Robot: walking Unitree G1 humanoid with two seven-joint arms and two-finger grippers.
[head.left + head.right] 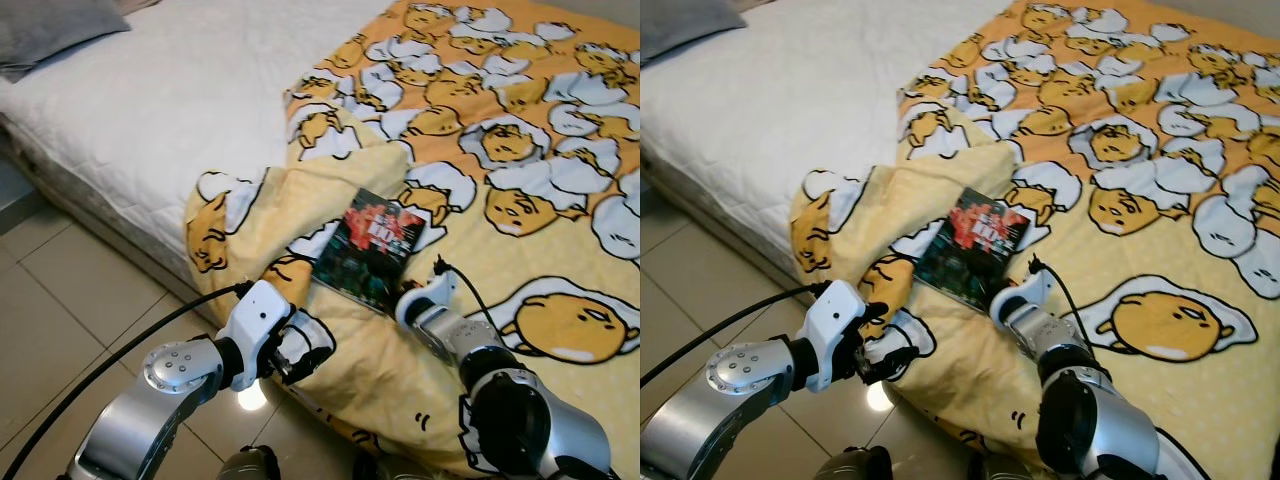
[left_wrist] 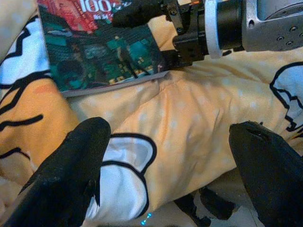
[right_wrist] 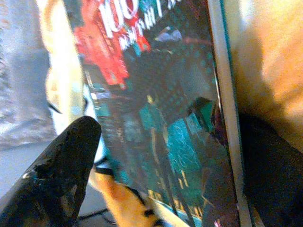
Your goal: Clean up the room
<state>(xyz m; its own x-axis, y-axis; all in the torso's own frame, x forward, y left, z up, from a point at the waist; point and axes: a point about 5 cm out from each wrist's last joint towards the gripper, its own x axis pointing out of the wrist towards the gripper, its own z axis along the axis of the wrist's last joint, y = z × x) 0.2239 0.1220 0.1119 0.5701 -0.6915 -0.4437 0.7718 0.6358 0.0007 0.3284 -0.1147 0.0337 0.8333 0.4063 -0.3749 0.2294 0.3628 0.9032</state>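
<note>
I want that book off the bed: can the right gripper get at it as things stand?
Probably yes. The right gripper is already at the near edge of the book, fingers open on either side of its corner in the right wrist view. Nothing lies between them; the book rests flat on the blanket.

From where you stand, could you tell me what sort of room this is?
Most likely a bedroom: a bed with a white mattress on a tiled floor, a grey pillow at its head, and a yellow cartoon-print blanket spread over it, with a book lying on top.
</note>
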